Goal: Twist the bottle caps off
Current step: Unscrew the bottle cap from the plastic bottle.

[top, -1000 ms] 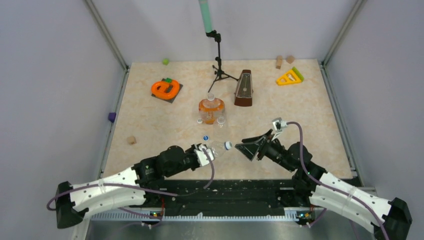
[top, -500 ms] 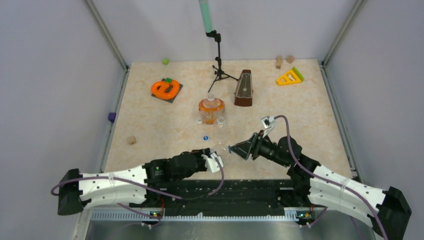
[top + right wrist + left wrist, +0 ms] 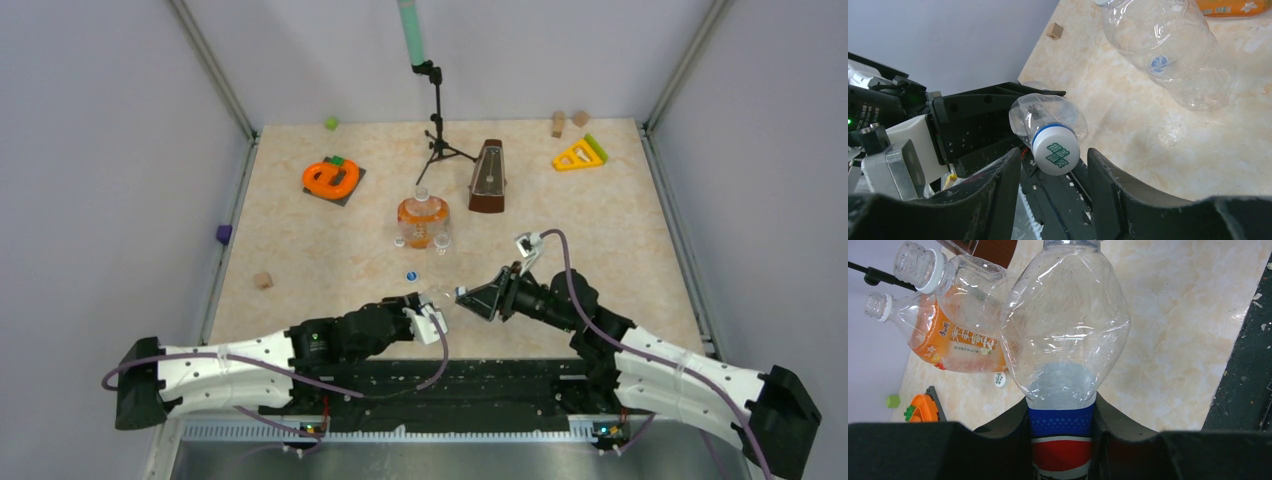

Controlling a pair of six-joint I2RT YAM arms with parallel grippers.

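1. Beige marbled table [image 3: 620, 250], pale walls around.
2. Left arm [image 3: 250, 355] stretches low, pointing rightward; left fingers [image 3: 998, 440] clamp the clear blue-labelled plastic bottle [image 3: 1063, 340].
3. Right arm [image 3: 660, 365] reaches leftward to meet it; right fingers [image 3: 998, 200] stand apart, flanking the bottle's white round cap [image 3: 1055, 155] without touching.

Left arm [image 3: 230, 365] and right arm [image 3: 690, 382]: white link shells, black joint housings, black bases. A mauve cable [image 3: 566, 255] runs along each arm, ending at a small white wrist module [image 3: 524, 243]. Fingers [image 3: 998, 200] are matte black.
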